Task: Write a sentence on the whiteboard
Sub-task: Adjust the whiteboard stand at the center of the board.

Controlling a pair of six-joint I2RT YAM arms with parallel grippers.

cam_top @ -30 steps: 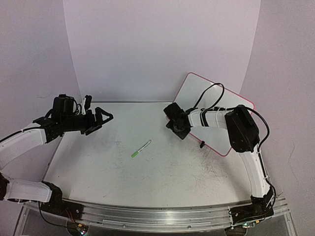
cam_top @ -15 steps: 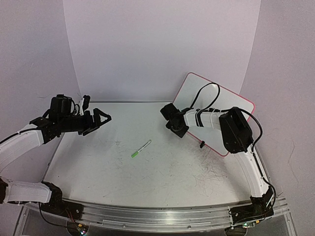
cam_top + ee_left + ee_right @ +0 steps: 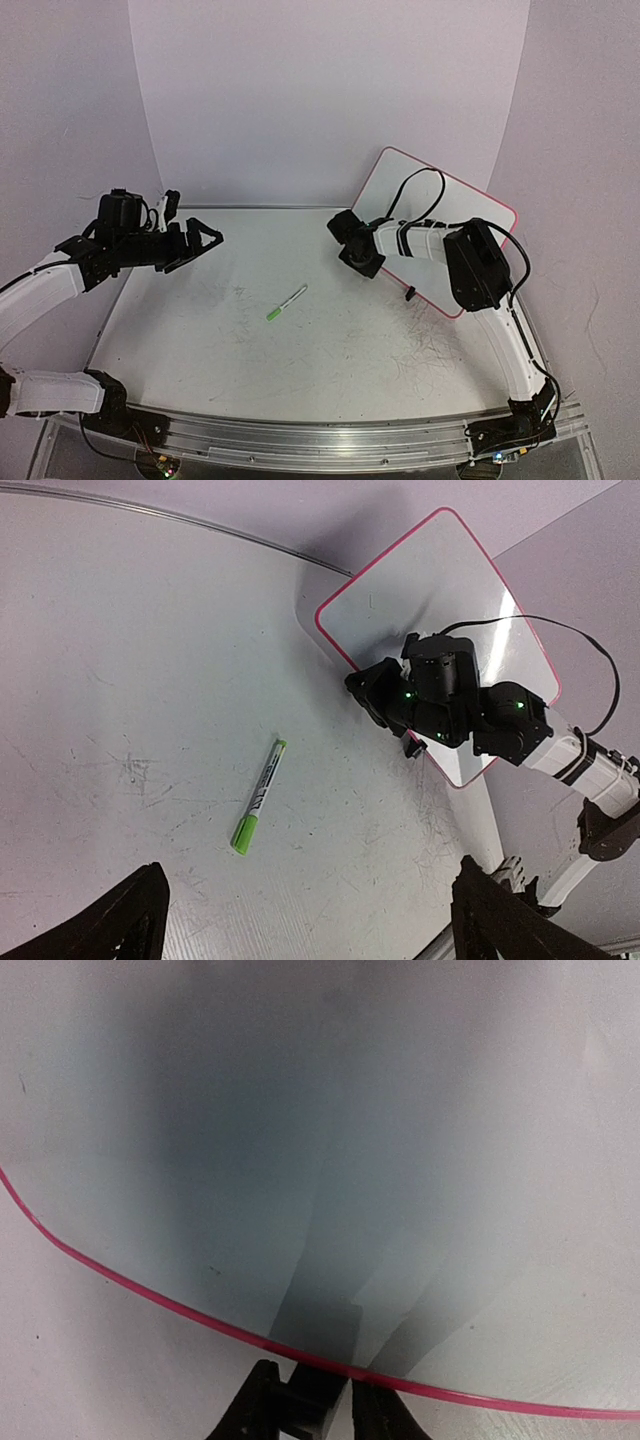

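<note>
The whiteboard (image 3: 388,180) (image 3: 430,590), glossy white with a pink-red rim, leans against the back wall at the right. Its face (image 3: 320,1110) is blank; the sentence is not in view. My right gripper (image 3: 354,258) (image 3: 368,692) (image 3: 312,1400) is at the board's lower left rim, shut on a black clip foot (image 3: 318,1385) there. A second clip foot (image 3: 410,294) (image 3: 412,748) rests on the table. My left gripper (image 3: 212,247) (image 3: 310,930) hovers wide open at the left, holding nothing.
A white marker with a green cap (image 3: 287,302) (image 3: 259,797) lies on the scuffed table (image 3: 330,350) between the arms. Grey scribbles mark the table near the right arm. The curved backdrop stands close behind the board.
The right gripper's jaws have closed in on the clip foot at the board's rim, and the right elbow swung leftward. The left arm drifted slightly left.
</note>
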